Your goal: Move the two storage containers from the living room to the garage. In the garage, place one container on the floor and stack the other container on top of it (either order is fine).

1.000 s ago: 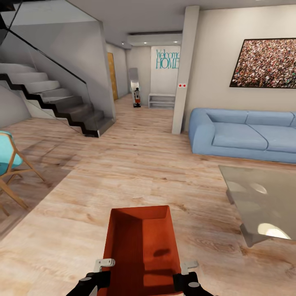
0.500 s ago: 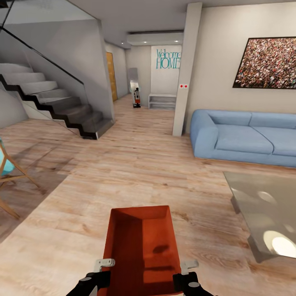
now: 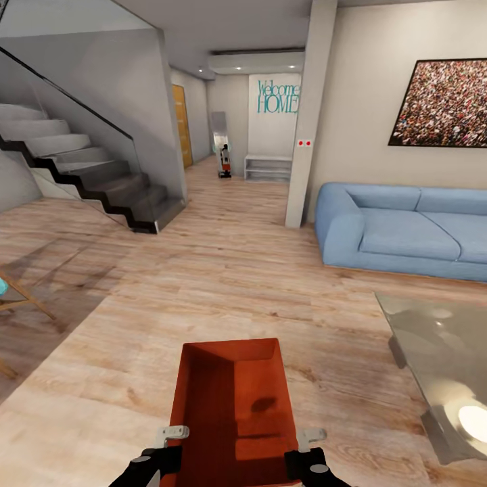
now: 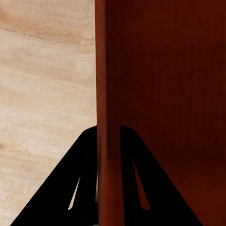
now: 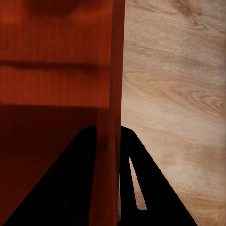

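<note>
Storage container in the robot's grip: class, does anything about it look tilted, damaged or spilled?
Nothing stands out. The storage container sits level and empty, its walls intact. The left end effector pinches one side wall, the right end effector the other, above the wood floor.

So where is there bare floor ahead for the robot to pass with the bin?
Bare plank floor runs straight ahead, bordered by the staircase on one side and the blue sofa and pillar on the other, narrowing into the hallway. It is tighter by the glass table. Both claws, left and right, clamp the storage container walls.
</note>
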